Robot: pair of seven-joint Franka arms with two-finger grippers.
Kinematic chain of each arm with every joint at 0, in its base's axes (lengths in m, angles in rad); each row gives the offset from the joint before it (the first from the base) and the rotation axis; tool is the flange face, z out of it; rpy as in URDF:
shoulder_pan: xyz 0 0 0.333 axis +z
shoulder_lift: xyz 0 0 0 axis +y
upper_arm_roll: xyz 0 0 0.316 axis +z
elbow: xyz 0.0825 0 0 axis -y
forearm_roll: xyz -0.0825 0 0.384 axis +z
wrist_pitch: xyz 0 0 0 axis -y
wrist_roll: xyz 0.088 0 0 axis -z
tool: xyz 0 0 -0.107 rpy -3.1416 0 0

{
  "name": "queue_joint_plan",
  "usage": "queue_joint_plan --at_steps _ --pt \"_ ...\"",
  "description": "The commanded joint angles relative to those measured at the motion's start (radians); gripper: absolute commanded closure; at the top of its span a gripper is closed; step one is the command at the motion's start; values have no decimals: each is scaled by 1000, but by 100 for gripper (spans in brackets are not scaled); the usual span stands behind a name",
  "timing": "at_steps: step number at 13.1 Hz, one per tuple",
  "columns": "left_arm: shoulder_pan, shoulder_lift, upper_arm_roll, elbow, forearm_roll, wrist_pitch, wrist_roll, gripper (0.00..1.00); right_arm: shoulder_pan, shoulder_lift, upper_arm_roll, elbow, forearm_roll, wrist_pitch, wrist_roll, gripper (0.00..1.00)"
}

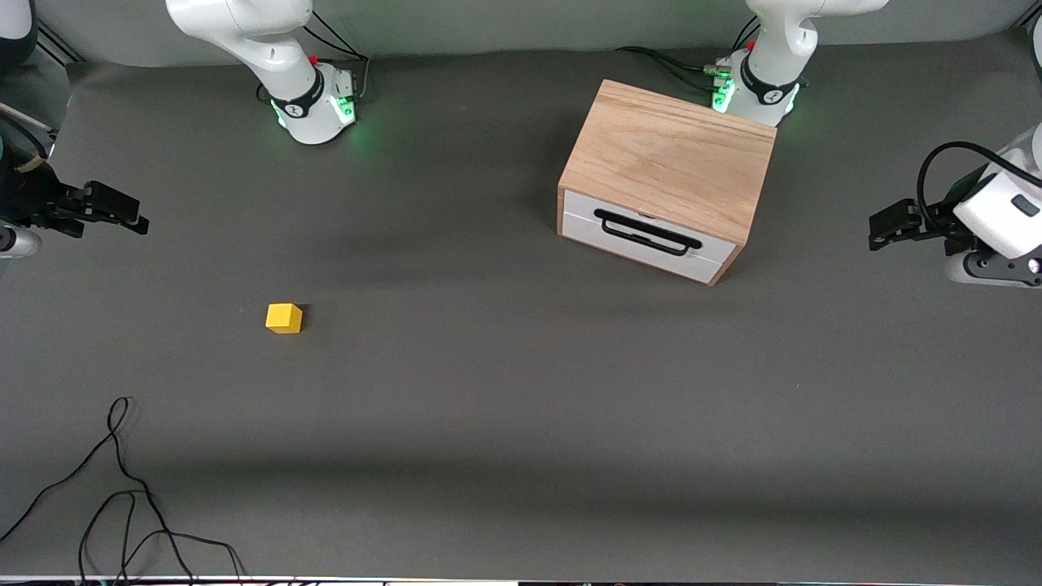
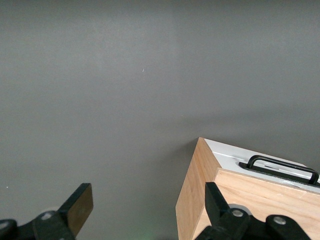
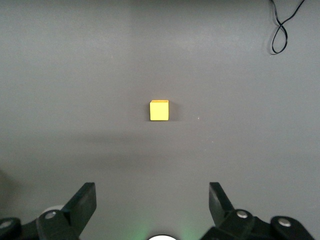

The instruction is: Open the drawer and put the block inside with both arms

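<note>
The drawer (image 1: 651,244) is shut in the light oak box (image 1: 667,155) near the left arm's base; its white front and black bar handle (image 1: 647,232) face the front camera. The left wrist view shows the box's corner (image 2: 192,200) and the handle (image 2: 282,167). The yellow block (image 1: 284,317) lies on the grey table toward the right arm's end, also in the right wrist view (image 3: 159,110). My left gripper (image 1: 875,228) hangs open and empty at the left arm's end, beside the box. My right gripper (image 1: 138,220) hangs open and empty at the right arm's end, apart from the block.
A loose black cable (image 1: 122,488) lies on the table near the front camera at the right arm's end; it also shows in the right wrist view (image 3: 282,25). The two green-lit arm bases (image 1: 317,106) stand along the table's farthest edge.
</note>
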Motion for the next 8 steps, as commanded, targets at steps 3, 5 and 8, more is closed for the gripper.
queue_joint_plan --at_steps 3,5,8 --pt "-8 -15 2 -9 18 8 15 0 -14 11 11 21 -8 1 3 0" --pt "-11 -15 -2 -9 16 8 7 0 -13 11 11 21 -8 2 2 0" --pt "-31 -15 -25 -11 10 8 -14 0 -11 13 11 18 -8 4 2 0"
